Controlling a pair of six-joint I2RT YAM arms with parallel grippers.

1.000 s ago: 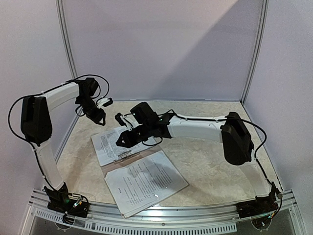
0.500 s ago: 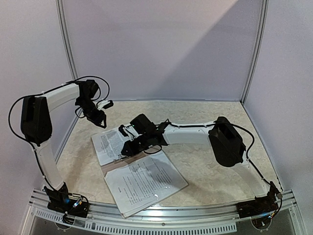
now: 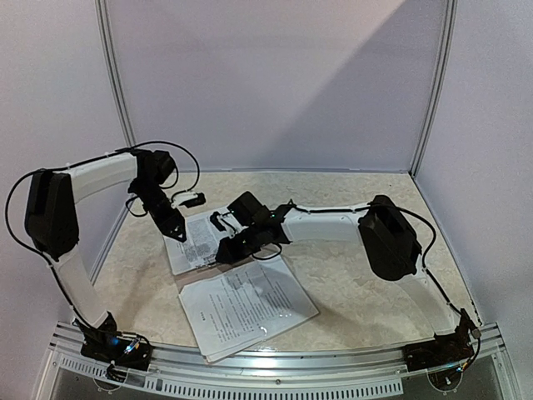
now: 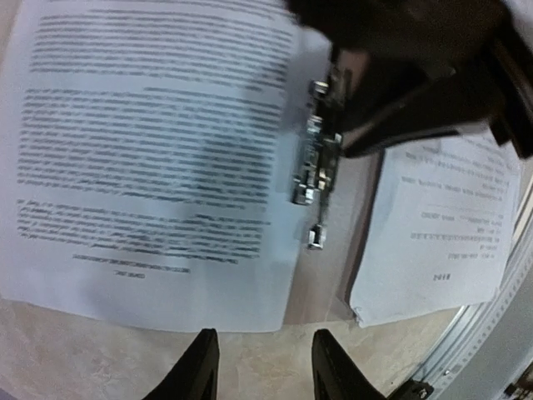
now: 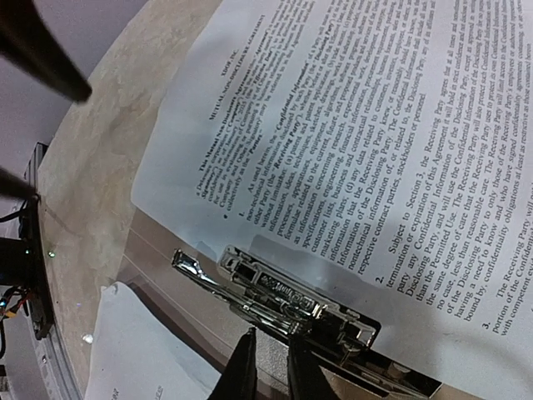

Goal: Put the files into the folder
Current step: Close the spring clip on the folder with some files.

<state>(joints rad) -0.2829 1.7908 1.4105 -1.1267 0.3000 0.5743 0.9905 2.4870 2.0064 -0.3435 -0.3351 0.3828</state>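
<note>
Likely step: clipping far file into open folder; second file overlaps near half. Right gripper narrow, empty, at metal clip. Left gripper part-open, empty, over far file's edge. Next needs precise lever press, file steadied.

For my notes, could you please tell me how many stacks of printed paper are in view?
2. The far stack lies beside the metal clip; the near stack lies toward the front edge. More sheets may be hidden beneath.
</note>
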